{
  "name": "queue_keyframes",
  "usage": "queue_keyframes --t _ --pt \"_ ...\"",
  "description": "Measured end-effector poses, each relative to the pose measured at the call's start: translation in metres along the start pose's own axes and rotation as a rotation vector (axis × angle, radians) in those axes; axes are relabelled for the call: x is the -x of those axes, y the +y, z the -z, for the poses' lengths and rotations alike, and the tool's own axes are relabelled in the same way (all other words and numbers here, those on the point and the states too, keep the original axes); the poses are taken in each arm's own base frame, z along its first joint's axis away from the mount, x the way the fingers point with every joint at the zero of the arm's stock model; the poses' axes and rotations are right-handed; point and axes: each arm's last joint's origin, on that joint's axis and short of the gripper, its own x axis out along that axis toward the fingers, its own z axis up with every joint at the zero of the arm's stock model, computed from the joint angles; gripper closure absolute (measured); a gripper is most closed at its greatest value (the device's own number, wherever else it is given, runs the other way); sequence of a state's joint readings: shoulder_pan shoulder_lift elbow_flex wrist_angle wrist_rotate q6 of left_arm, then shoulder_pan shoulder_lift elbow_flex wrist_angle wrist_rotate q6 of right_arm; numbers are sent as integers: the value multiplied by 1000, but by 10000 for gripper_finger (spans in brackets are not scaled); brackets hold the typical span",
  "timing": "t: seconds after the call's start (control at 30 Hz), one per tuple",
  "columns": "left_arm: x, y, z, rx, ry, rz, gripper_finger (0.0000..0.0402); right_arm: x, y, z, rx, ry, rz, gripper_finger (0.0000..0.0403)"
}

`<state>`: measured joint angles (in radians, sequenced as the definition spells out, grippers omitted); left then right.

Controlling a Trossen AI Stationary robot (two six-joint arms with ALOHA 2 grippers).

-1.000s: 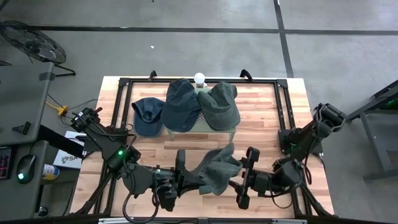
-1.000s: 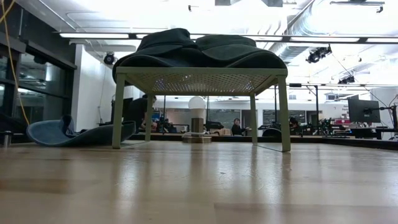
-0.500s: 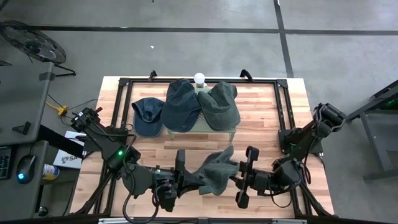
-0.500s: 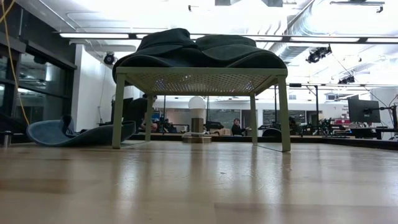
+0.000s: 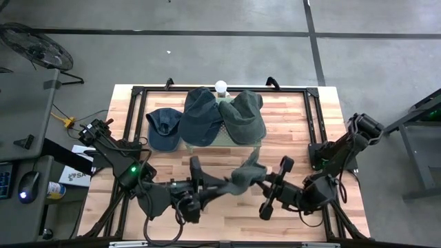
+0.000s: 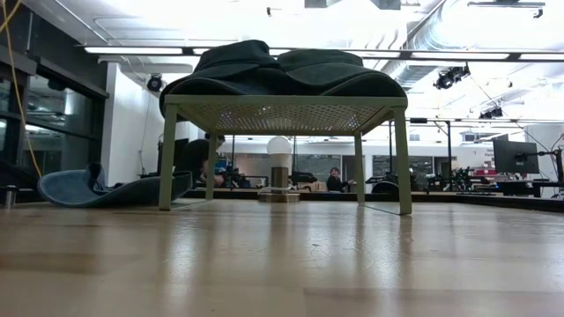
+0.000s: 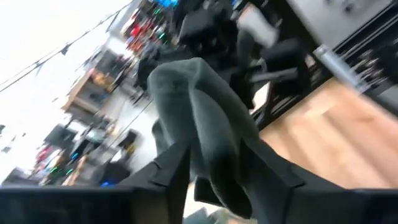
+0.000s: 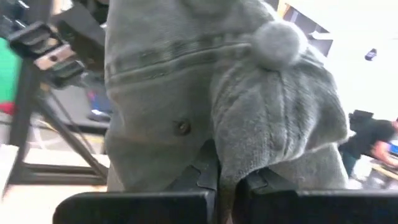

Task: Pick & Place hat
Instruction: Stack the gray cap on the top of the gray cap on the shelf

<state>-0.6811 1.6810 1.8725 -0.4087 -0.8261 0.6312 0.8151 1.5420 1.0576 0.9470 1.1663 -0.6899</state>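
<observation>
A soft grey cloth hat (image 5: 242, 180) hangs stretched between the two hands above the front part of the wooden tabletop (image 5: 289, 124), at about 6 o'clock from the rack. The left hand (image 5: 207, 187) is opening at its left edge, and the right hand (image 5: 265, 184) pinches its right edge, so only the right is closed on the fabric. In the right wrist view the hat (image 8: 211, 106) shows a stitched seam, a small dark eyelet and a round cloth-covered button, with the cloth bunched into the nip of the dark fingers (image 8: 202, 174). In the left wrist view the same hat (image 7: 205, 130) drapes in a limp fold over the fingers (image 7: 171, 168).

At 12 o'clock on the tabletop stands a pale green rack (image 5: 224, 141) with a perforated mesh top and thin straight legs. Two dark caps lie on it: a blue-grey cap (image 5: 201, 116) on the left and a grey-green cap (image 5: 244, 117) on the right, their crowns slumped and touching. From the low view they form a rumpled mound on the rack (image 6: 284, 113). A blue cap (image 5: 163, 128) lies flat on the planks just left of the rack, brim curled. A small white ball-shaped lamp (image 5: 221, 87) stands at the far edge behind the rack. The tabletop is made of light wood strips inside a black metal frame (image 5: 313, 117).
</observation>
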Motion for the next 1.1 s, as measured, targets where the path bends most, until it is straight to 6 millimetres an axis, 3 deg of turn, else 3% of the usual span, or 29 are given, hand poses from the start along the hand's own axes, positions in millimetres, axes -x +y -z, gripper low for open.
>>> queue_keyframes --t 0.2,0.47,0.73,1.1 --pt "10 -1 1 -41 166 -213 220 -2 -8 -17 70 119 125 401" --pt "39 -14 -1 -140 360 -464 214 -13 -24 -45 128 278 307 402" --pt "63 -35 16 -96 304 -430 213 -35 -65 -79 55 290 402 402" --pt "61 -38 53 164 360 -324 213 -60 -132 -91 -58 295 593 403"
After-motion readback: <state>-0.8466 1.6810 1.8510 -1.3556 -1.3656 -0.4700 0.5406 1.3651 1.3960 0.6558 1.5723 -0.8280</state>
